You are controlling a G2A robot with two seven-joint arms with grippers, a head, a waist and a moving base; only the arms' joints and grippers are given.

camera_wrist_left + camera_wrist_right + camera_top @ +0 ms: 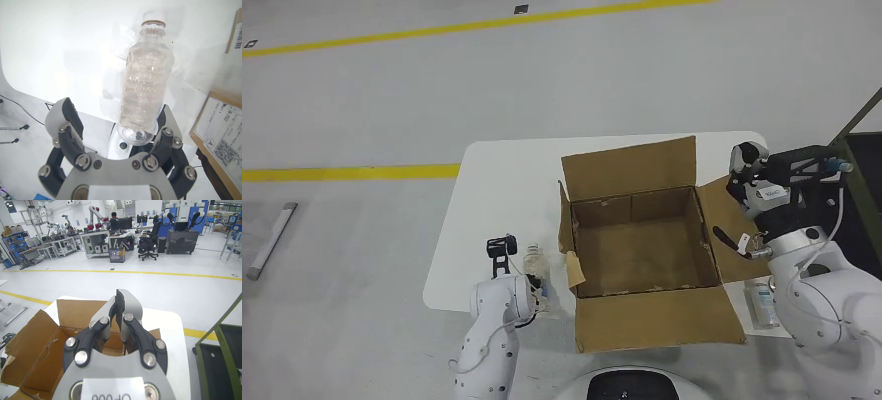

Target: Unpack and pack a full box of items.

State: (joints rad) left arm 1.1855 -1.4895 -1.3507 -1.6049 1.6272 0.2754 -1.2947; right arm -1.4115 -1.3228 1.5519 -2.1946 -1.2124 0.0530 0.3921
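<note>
— Is the box [632, 170] unpacked?
— It looks empty, yes. The bottle [145, 81] lies on the table [502, 200] beside it, inside the wide left gripper [117, 111]. The right gripper [118, 298] is closed, empty. Packing is not yet done.

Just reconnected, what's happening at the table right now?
The left gripper is open around the base of a clear plastic bottle, which is on the white table beside the open cardboard box. The right gripper is shut with nothing in it, above the box's far side. The box looks empty inside.
</note>
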